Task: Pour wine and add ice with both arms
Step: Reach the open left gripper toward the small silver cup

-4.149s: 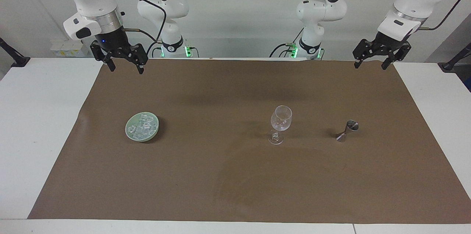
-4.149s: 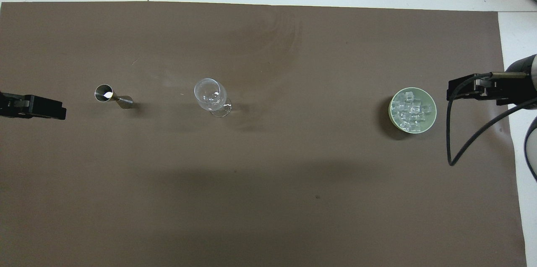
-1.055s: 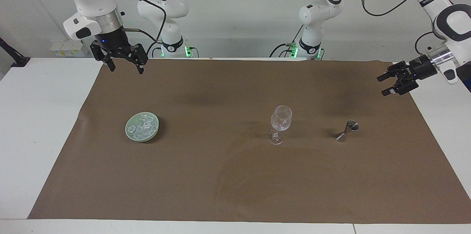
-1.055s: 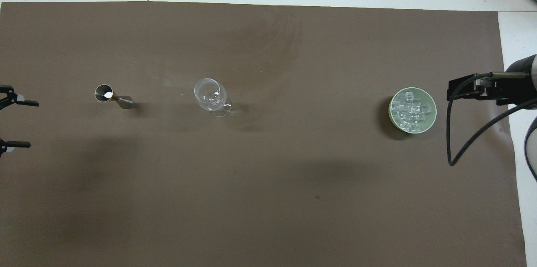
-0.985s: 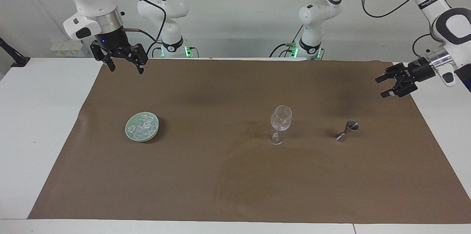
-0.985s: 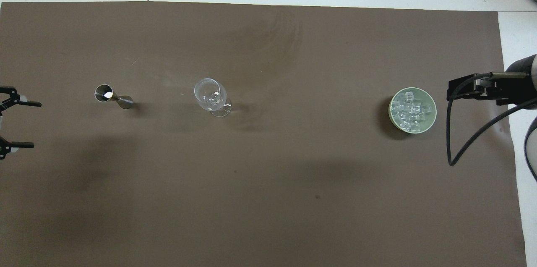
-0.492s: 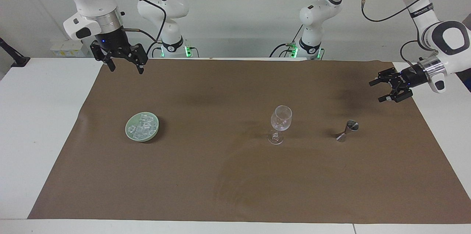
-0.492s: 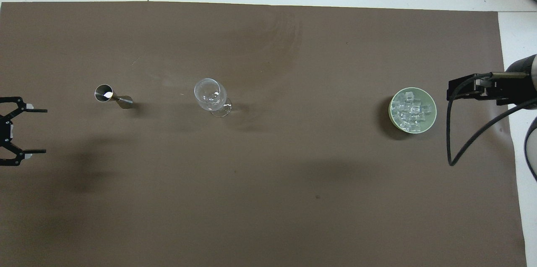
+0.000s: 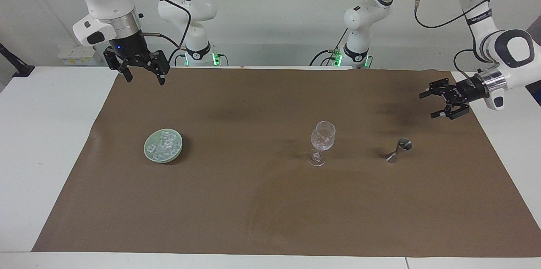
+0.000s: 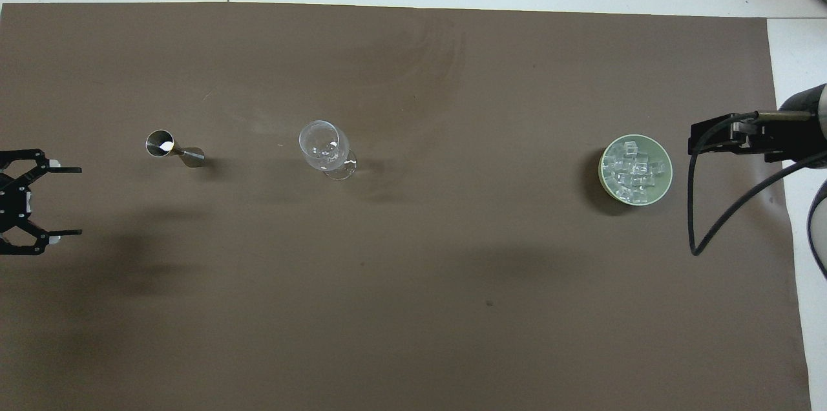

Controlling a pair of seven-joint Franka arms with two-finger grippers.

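Brown mat (image 9: 270,201) covers a white table (image 9: 46,142).

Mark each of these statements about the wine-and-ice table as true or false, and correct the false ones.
1. The ice lies heaped in the pale green dish. True.
2. The wine glass lies tipped on its side. False: it stands upright.
3. The left gripper hangs open above the brown mat, holding nothing. True.
4. The metal jigger stands between the wine glass and the dish. False: it stands toward the left arm's end, with the glass between it and the dish.
5. The right gripper holds an ice cube. False: its fingers are open and empty.
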